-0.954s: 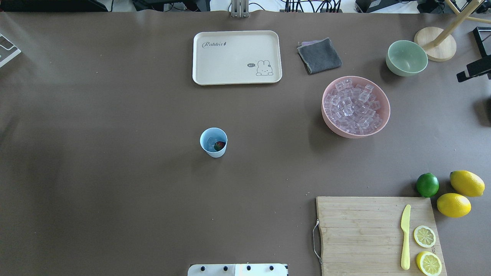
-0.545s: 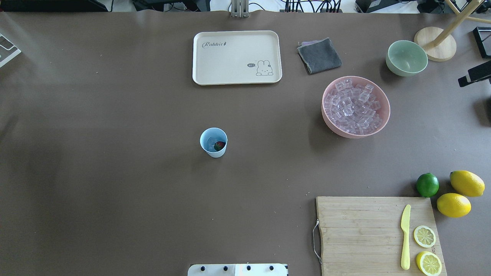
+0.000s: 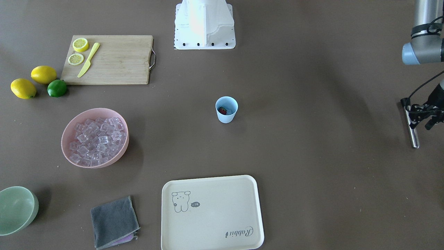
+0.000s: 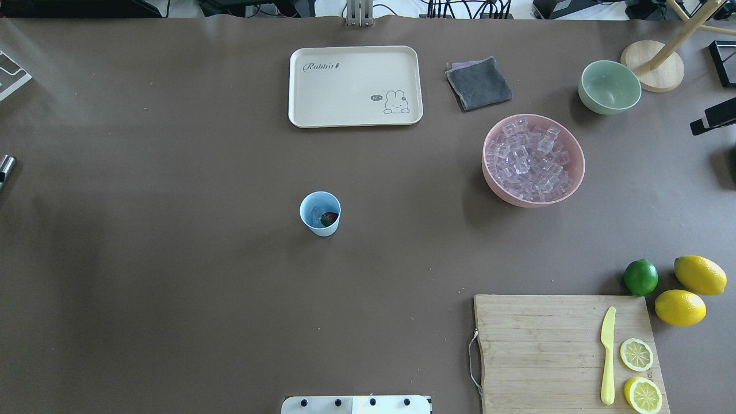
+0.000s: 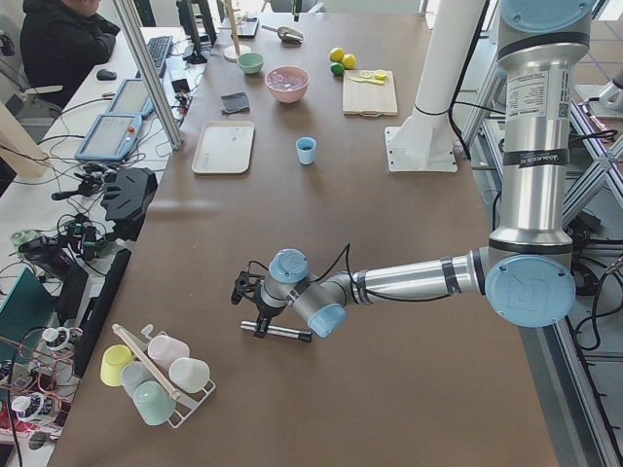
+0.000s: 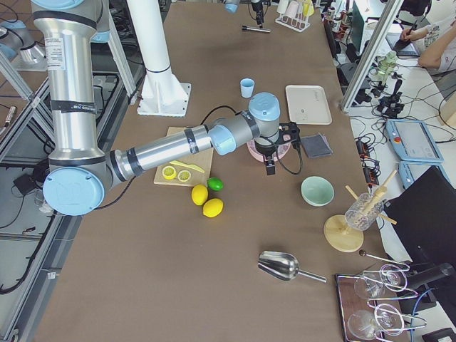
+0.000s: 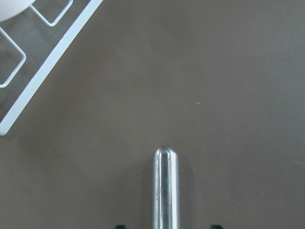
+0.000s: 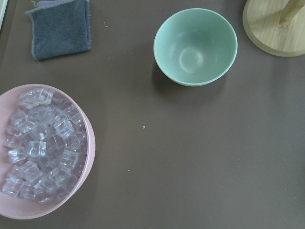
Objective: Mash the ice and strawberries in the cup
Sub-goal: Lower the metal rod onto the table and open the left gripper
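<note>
The light blue cup (image 4: 320, 214) stands upright mid-table, with a red strawberry (image 4: 329, 218) and clear ice (image 4: 315, 215) inside. More ice (image 4: 529, 158) is heaped in the pink bowl (image 4: 499, 192). Far off at the table's left end, my left gripper (image 3: 421, 114) is opening around a metal rod (image 3: 412, 133), which points out ahead of it in the left wrist view, rod (image 7: 164, 191). The rod's tip (image 4: 4, 167) just shows at the overhead view's left edge. My right gripper (image 6: 271, 165) hangs high near the pink bowl; I cannot tell whether it is open or shut.
A cream tray (image 4: 355, 86) and grey cloth (image 4: 478, 83) lie at the back, beside a green bowl (image 4: 609, 86). The cutting board (image 4: 563, 351) holds a yellow knife and lemon slices; a lime (image 4: 640, 277) and two lemons sit beside it. A wire rack of cups (image 5: 156, 375) stands near the left gripper.
The rod's tip has come into the overhead view at the left edge. A black part at the right edge has slid slightly toward the near side. The cup has not moved.
</note>
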